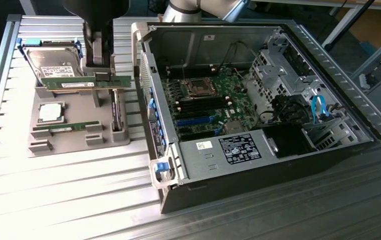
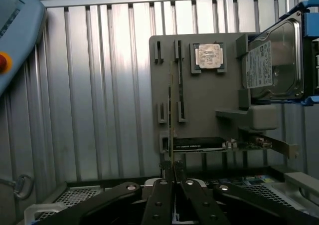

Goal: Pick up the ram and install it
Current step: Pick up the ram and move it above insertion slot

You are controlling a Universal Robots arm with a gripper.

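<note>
Pointing straight down at ten o'clock from the computer case (image 1: 197,152), the gripper (image 1: 100,67) pinches the ram (image 1: 76,83) between narrowed fingers.

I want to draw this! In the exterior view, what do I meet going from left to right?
Silver processor chip → end effector gripping the ram → motherboard's processor socket → blue cables.

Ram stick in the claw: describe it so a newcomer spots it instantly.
On the exterior view's left, beside the open computer case, sits a gray tray. Over it the claw clamps a long, thin green ram stick with a white label. Its twin lies in the tray; this one is gripped.
</note>
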